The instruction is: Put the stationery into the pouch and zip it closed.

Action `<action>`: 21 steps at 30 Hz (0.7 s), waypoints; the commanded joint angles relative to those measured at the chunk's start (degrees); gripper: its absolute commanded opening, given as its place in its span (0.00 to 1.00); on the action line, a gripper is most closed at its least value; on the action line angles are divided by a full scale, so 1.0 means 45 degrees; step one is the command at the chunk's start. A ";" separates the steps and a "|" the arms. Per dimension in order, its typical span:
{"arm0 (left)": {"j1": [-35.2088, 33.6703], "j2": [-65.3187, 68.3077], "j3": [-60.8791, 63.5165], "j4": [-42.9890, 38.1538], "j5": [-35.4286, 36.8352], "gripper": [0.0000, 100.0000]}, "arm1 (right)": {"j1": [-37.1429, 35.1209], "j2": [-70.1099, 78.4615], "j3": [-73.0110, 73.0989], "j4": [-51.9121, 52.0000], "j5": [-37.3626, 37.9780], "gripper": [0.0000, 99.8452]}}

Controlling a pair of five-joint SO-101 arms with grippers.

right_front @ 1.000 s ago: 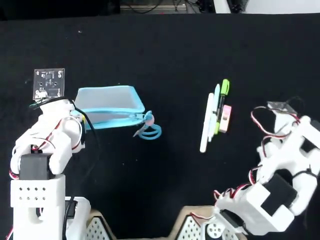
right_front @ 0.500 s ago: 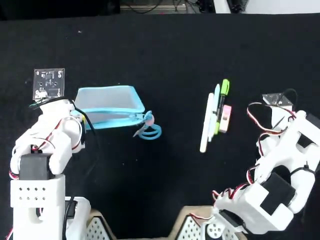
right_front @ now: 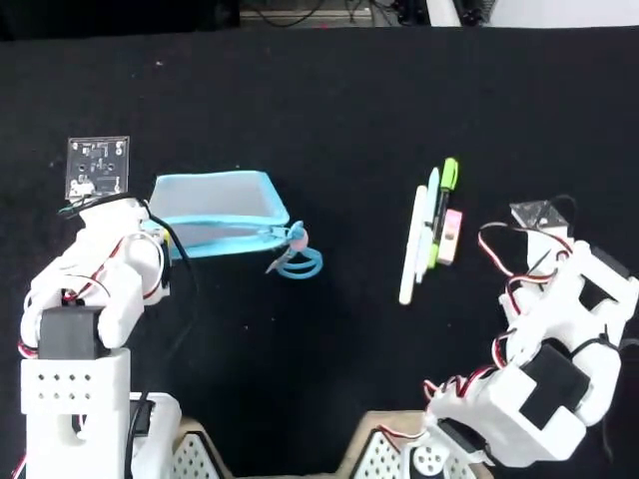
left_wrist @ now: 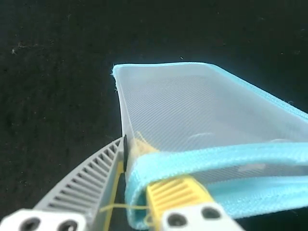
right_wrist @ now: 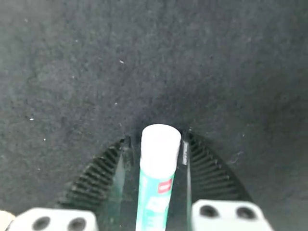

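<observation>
Left fingers (left_wrist: 91,179) pinch the pouch (left_wrist: 192,115) corner; right fingers (right_wrist: 212,177) are open around a white-capped stick (right_wrist: 159,144)

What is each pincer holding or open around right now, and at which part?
Left pincer grips the blue mesh pouch by its corner at the zipper edge. Right pincer is open around a white-capped teal pen near its capped end.
</observation>
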 commanded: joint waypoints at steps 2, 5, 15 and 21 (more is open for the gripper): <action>0.0107 -0.0332 -0.0244 -0.0117 0.0117 0.03 | 0.0020 -0.0791 0.0205 -0.0195 0.0117 0.06; 0.0107 -0.0332 -0.0244 -0.0117 0.0117 0.03 | 0.0313 -0.0967 0.0107 -0.0039 0.0078 0.03; 0.0029 -0.0332 -0.0244 -0.0117 0.0117 0.03 | 0.0918 -0.1143 -0.2178 0.2774 -0.0957 0.01; 0.0049 -0.0332 -0.0244 -0.0098 0.0117 0.03 | 0.0821 0.1260 -0.2530 0.2813 -0.1016 0.01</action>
